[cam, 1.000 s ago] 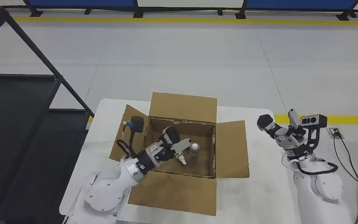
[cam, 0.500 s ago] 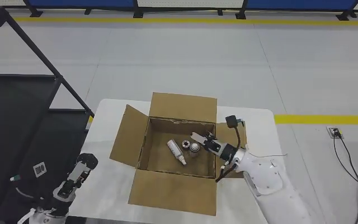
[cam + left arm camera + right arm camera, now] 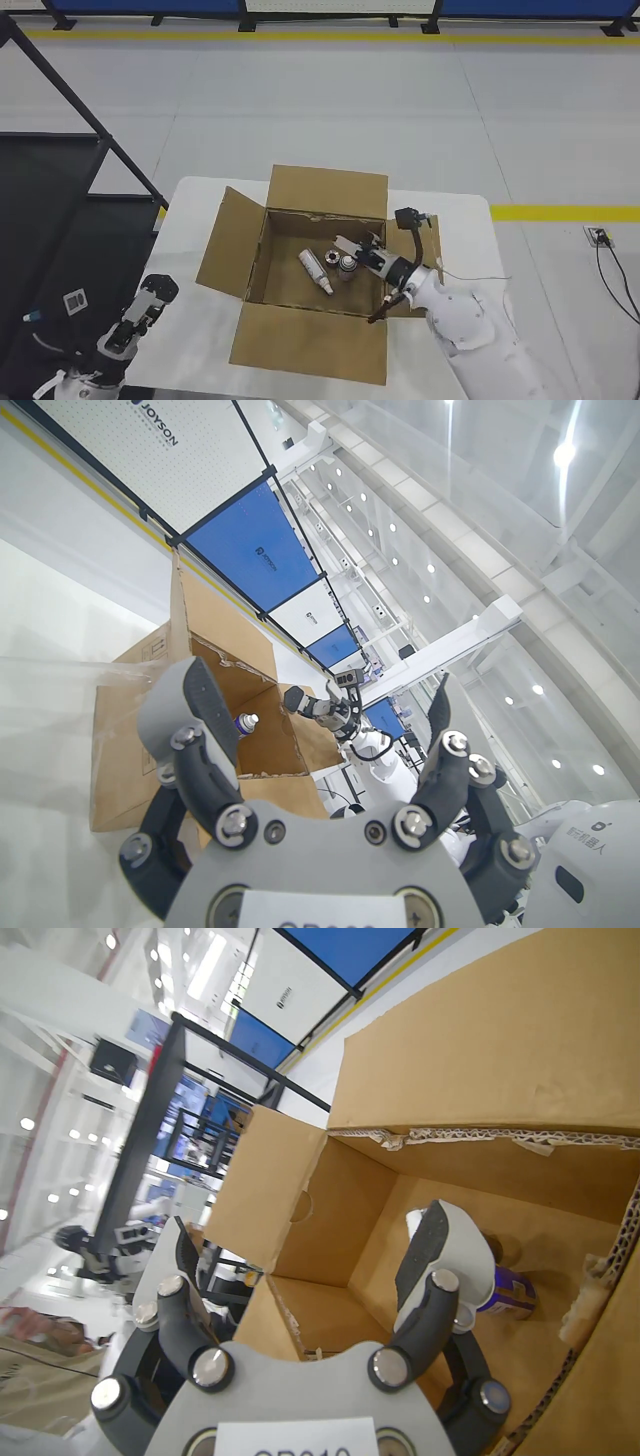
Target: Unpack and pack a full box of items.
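Jaws of the left gripper [image 3: 317, 680] stand wide apart with nothing between them, and this arm hangs off the near left corner of the white table [image 3: 455, 330], well apart from the task's container. On the middle of that table sits the brown corrugated cardboard box [image 3: 325, 190], open, with its four flaps folded outward; the near flap lies flat toward the robot and the side flaps slant out to left and right. On the floor of the box a white tube-shaped bottle [image 3: 315, 271] lies on its side, left of centre, its narrow end pointing toward the near wall. Just beside it, toward the right wall, a small cylindrical can with a purple label and a pale top [image 3: 347, 264] stands upright, and a small dark round item [image 3: 331, 257] that cannot be made out sits close against the can. The right gripper [image 3: 352, 246] reaches in over the right wall and hangs just above that can, its fingers spread wide and gripping nothing; whether a finger touches the can cannot be told. Beyond the far flap lies grey floor crossed by a yellow line [image 3: 300, 36], with blue panels [image 3: 140, 6] behind it.
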Available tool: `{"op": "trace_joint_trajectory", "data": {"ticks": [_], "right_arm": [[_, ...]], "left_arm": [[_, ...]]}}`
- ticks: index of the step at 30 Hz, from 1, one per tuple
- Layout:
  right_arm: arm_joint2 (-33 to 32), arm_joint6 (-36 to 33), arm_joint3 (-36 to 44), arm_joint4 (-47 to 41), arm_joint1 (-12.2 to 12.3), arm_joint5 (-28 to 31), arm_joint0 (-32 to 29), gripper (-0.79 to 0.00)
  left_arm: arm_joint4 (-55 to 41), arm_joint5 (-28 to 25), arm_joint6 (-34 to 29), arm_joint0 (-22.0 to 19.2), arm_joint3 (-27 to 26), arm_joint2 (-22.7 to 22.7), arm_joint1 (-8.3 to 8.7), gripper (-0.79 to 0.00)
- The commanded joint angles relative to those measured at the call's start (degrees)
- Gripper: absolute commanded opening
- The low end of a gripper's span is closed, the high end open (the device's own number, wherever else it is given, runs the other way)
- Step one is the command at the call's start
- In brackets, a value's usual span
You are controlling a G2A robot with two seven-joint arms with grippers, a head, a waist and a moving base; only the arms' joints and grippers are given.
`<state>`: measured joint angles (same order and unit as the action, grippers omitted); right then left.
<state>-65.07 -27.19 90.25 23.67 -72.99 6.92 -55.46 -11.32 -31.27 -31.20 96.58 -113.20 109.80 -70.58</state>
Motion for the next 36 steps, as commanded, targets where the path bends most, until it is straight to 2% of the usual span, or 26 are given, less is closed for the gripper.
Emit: {"op": "trace_joint_trajectory", "data": {"ticks": [1, 5, 9, 17, 22, 24, 25, 26, 29, 31, 32, 33, 36], "right_arm": [[3.0, -0.4, 0.9, 13.2, 0.0, -2.4, 0.6, 0.0], [7.6, -4.6, 0.3, 26.5, -0.3, -7.5, 2.9, 0.0], [10.6, -10.4, -0.6, 32.9, -0.9, -11.7, 5.9, 0.0], [15.7, -22.4, -5.5, 38.8, -2.3, -12.8, 12.6, 0.0], [18.2, -25.8, -9.8, 38.9, -3.7, -13.1, 15.9, -0.009], [18.9, -26.1, -11.6, 38.5, -4.2, -13.2, 16.9, -0.151], [19.2, -26.3, -12.6, 38.5, -4.5, -13.4, 17.4, -0.305], [19.6, -26.4, -13.5, 38.3, -4.8, -13.6, 17.9, -0.4], [20.4, -26.7, -15.9, 37.8, -5.5, -14.1, 19.1, -0.508], [20.8, -26.8, -17.1, 38.0, -6.0, -14.7, 19.7, -0.646], [21.0, -26.8, -17.5, 38.1, -6.1, -14.9, 19.9, -0.751], [21.1, -26.7, -17.8, 38.2, -6.3, -15.1, 20.0, -0.785], [20.6, -25.9, -17.2, 38.9, -6.5, -16.1, 19.7, -0.785]], "left_arm": [[-1.6, 1.2, -0.8, -0.4, -0.1, -0.2, 0.12, 0.0], [-3.9, 1.8, -2.4, -0.5, -0.1, 0.7, 0.41, 0.0], [-5.7, 1.9, -3.8, -0.3, -0.1, 1.2, 0.62, 0.0], [-7.8, 1.0, -5.5, 0.6, -0.3, 1.5, 0.88, 0.0], [-8.3, 0.6, -5.6, 1.1, -0.3, 1.9, 1.01, 0.0], [-8.5, 0.5, -5.6, 1.2, -0.2, 2.0, 1.05, 0.0], [-8.5, 0.5, -5.5, 1.2, -0.2, 2.0, 1.07, 0.0], [-8.5, 0.5, -5.5, 1.2, -0.2, 2.0, 1.09, 0.0], [-8.6, 0.3, -5.3, 1.2, -0.2, 1.9, 1.14, 0.0], [-8.5, 0.3, -5.4, 1.3, -0.2, 1.9, 1.19, 0.0], [-8.5, 0.3, -5.3, 1.3, -0.1, 1.9, 1.21, 0.0], [-8.5, 0.2, -5.3, 1.3, -0.1, 1.9, 1.23, 0.0], [-8.4, 0.3, -5.2, 1.2, -0.1, 1.7, 1.3, 0.0]]}}
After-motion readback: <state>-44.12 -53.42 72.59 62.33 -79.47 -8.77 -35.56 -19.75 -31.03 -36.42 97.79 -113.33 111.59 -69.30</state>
